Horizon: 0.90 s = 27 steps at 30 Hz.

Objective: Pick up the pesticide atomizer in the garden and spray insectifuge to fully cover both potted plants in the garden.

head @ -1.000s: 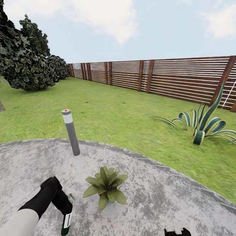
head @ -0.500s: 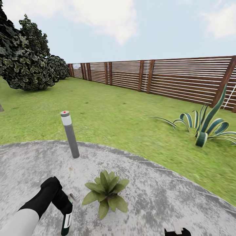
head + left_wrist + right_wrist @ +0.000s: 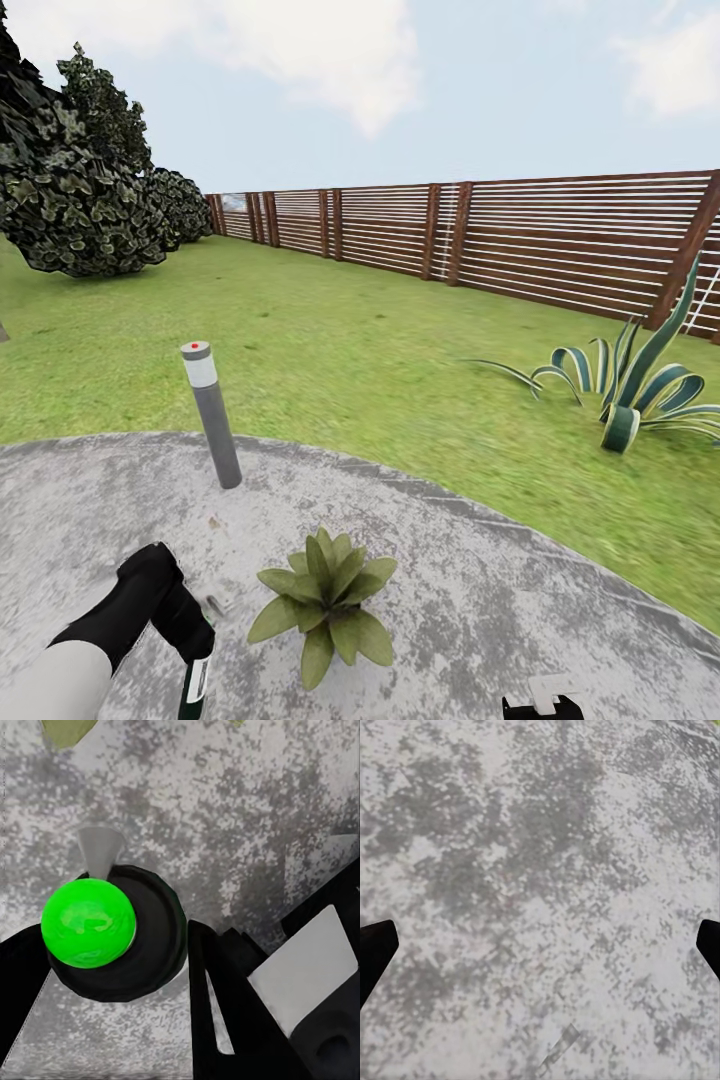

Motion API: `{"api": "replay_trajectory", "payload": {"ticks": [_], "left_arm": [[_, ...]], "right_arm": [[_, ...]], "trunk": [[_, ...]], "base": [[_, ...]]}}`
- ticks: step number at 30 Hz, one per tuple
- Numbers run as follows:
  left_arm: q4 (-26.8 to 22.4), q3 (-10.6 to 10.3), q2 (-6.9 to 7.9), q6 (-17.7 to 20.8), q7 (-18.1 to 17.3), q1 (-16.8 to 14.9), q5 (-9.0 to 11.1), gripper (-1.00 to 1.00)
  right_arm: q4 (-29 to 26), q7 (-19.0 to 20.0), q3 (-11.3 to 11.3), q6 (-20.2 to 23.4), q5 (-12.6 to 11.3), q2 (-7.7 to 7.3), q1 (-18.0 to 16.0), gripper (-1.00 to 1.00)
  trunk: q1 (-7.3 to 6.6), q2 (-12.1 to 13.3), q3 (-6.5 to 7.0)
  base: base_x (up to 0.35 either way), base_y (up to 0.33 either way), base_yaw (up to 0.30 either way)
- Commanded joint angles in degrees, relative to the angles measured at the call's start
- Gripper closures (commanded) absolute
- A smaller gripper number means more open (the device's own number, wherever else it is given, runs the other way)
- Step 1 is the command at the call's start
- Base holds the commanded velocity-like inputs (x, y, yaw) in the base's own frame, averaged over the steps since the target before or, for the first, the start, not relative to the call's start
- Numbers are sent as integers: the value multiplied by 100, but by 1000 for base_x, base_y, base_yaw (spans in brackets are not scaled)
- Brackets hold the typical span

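In the head view, your left gripper (image 3: 190, 640) is holding the spray bottle (image 3: 196, 680) at about 7 o'clock, low over the stone patio (image 3: 480, 600). The bottle is hanging down from the black fingers, and its bottom end is getting cut off by the edge of the picture. One potted plant (image 3: 325, 603) is sitting on the patio just beside the bottle, toward 6 o'clock. Its pot is hiding under the leaves.

The left wrist view is showing you what the head view is not: a bright green ball (image 3: 88, 922) on the bottle's dark round top (image 3: 150, 945), with a small grey cone (image 3: 97, 849) poking out of it. The black fingers (image 3: 225, 1020) are closing in on the bottle from both sides. A bit of leaf (image 3: 66, 731) is peeking in at the edge.

Your right gripper (image 3: 541, 707) is only just showing at 5 o'clock in the head view. In the right wrist view its dark fingertips (image 3: 375, 949) are standing wide apart over bare grey stone.

Farther off, a grey post lamp (image 3: 211, 413) is standing between 8 and 9 o'clock, a striped spiky plant (image 3: 630, 385) is growing at 2 o'clock, and a wooden fence (image 3: 520, 240) is running across the back of the lawn (image 3: 350, 350).
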Motion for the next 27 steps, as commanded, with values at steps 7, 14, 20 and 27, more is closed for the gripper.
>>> {"api": "replay_trajectory", "payload": {"ticks": [7, 14, 20, 27], "left_arm": [[-9, -4, 221, -624, -39, 482, -14, 100], [-71, -30, -41, -614, -2, 432, -16, 100], [-33, -4, 25, -612, 216, 482, -252, 100], [4, 23, 58, -622, 847, 524, -193, 100]], "right_arm": [[10, -19, -39, -25, 60, -1, -6, -100], [10, -19, -39, -35, 69, -8, 3, -100], [10, -19, -39, -28, 69, -3, 3, -100], [10, -19, -39, -25, 69, 1, 3, -100]], "trunk": [[-1, -2, -5], [-1, -2, -5], [-1, -2, -5], [-1, -2, -5]], "base": [[0, 0, 0], [0, 0, 0], [0, 0, 0], [0, 0, 0]]}}
